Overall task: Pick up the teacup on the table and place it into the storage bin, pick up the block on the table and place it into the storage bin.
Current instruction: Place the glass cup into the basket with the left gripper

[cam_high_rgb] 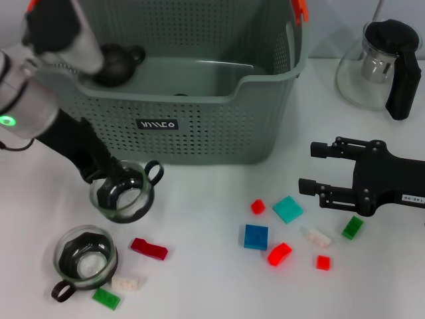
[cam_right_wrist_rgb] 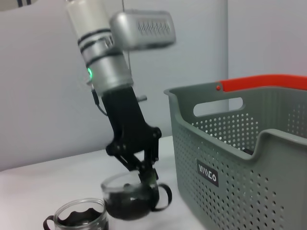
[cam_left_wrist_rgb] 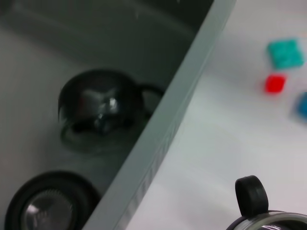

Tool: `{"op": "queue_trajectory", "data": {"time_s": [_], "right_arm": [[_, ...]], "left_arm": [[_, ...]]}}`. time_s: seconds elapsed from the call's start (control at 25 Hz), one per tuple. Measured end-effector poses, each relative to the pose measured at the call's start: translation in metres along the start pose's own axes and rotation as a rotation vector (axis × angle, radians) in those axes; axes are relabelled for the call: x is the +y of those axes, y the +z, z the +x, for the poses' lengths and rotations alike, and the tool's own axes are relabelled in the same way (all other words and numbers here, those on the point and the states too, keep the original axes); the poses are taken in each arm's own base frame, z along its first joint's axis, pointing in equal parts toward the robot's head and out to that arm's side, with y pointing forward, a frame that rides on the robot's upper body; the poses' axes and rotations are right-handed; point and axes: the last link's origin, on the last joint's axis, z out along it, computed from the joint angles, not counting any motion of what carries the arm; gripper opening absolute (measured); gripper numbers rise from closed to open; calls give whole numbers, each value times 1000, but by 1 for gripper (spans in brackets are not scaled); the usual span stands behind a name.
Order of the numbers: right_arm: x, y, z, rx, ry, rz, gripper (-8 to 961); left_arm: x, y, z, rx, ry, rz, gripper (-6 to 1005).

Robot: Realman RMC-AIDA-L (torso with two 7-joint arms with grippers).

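Left tool (cam_high_rgb: 114, 188) clamped on a clear glass teacup (cam_high_rgb: 123, 197), lifted just in front of the storage bin (cam_high_rgb: 199, 126).

From the head view we see the teacup's dark insert and looped black handle, the grey perforated plastic wall of the storage bin behind it, a second glass cup (cam_high_rgb: 85, 258) on the white table (cam_high_rgb: 212, 286), and small glossy blocks scattered about, among them a blue block (cam_high_rgb: 255, 236); the right tool (cam_high_rgb: 325, 169) hovers with fingers apart over the table near the blocks, beside a glass teapot (cam_high_rgb: 382, 63). Our left wrist view shows the bin's smooth inside, where a dark round cup (cam_left_wrist_rgb: 98, 112) already lies. Only the right wrist view shows the teacup hanging clear of the table, level with the bin's lower wall.
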Motion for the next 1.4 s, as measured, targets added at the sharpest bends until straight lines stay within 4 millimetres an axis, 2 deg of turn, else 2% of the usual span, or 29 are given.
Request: {"op": "queue_trajectory", "data": {"time_s": [0.28,0.48,0.68,0.8,0.92,1.08,1.2,1.4], "right_arm": [[-1,2,-3,-2,-7,-4,741],[-3,3,-5,-4,-13,-5,741],[-3,4,-5,-3,-14,-10,741],[-2,5,-5,-3,-15,-15,740],[0,6,-5,-2,-13,-21,740],[1,6,-4,-4,-9,-26,740],[2,7,-4,-8,-8,-30,740],[3,5,-3,-11,-4,-29,741]], "left_arm": [[5,-30,-7,301,-23,-223,34],[8,-56,-1,613,2,-319,34],[-13,-85,17,923,-62,-242,35],[-33,-95,32,1010,-162,-139,35],[-55,-94,57,939,-274,-21,35],[-74,-82,89,687,-315,118,36],[-80,-69,104,527,-304,224,36],[-75,-34,120,318,-208,396,36]]}}
